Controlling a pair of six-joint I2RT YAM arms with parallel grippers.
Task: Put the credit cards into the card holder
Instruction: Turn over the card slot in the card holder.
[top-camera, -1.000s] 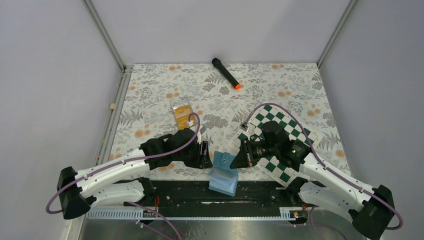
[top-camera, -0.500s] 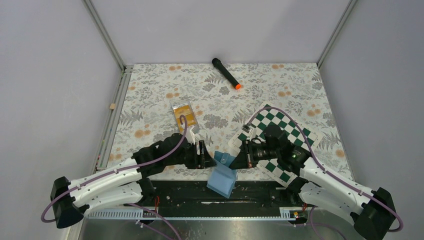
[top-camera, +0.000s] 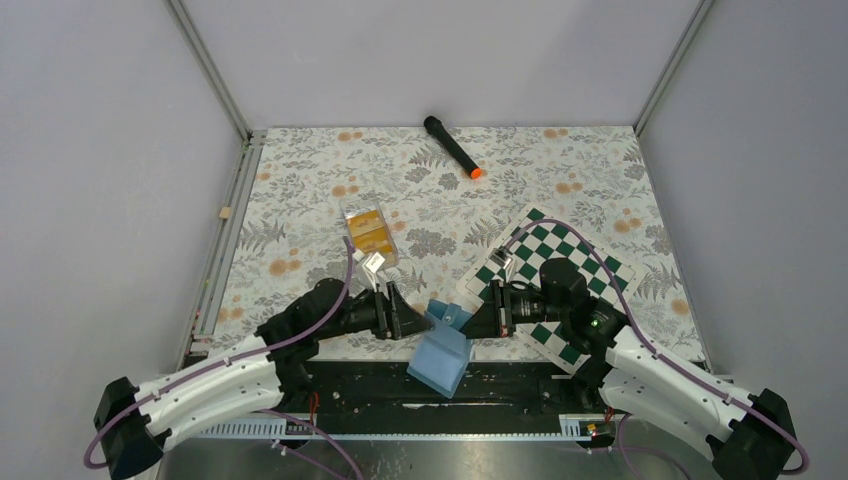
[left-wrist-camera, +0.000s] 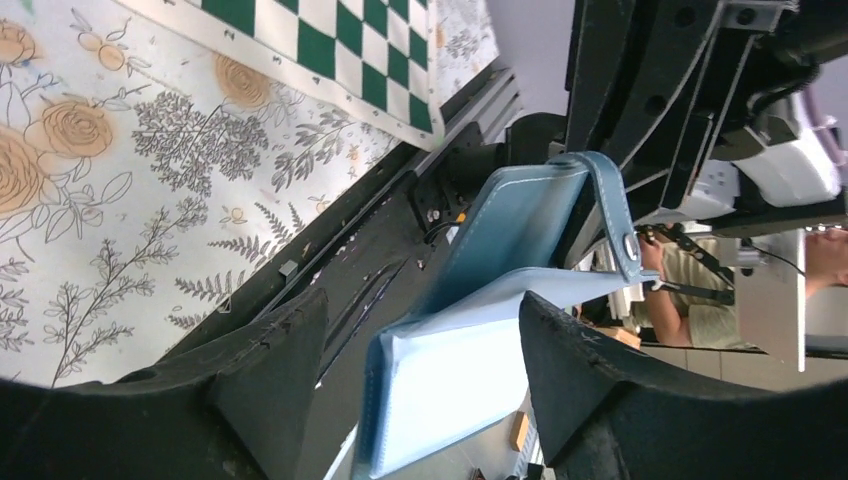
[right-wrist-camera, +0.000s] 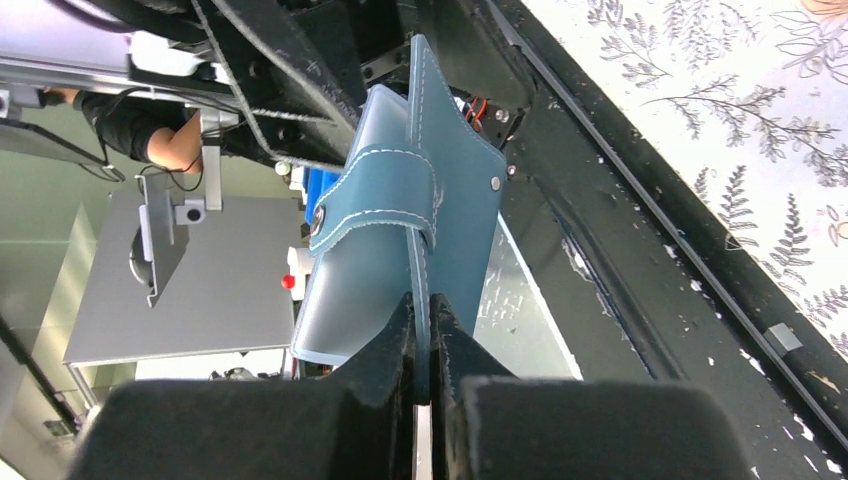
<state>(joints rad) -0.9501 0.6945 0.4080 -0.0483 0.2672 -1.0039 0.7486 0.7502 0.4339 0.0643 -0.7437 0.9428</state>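
Observation:
The blue card holder (top-camera: 443, 352) hangs open over the table's near edge, between the two grippers. My right gripper (top-camera: 470, 322) is shut on one of its flaps, seen edge-on between the jaws in the right wrist view (right-wrist-camera: 425, 250). My left gripper (top-camera: 418, 320) is open, and its jaws stand either side of the holder's pale inner pockets (left-wrist-camera: 470, 380) without touching. The snap tab (left-wrist-camera: 612, 215) sticks out at the top. The orange-yellow credit cards (top-camera: 367, 231) lie in a clear tray at the left middle of the table.
A green-and-white chessboard (top-camera: 556, 283) lies under the right arm. A black microphone with an orange tip (top-camera: 452, 146) lies at the back. A small white piece (top-camera: 373, 262) of the left arm shows beside the card tray. The black base rail (top-camera: 400, 378) runs along the near edge.
The left gripper has risen a little and opened wider, and its jaws now stand either side of the card holder. The right gripper has shifted slightly and the holder has tilted and dropped a little.

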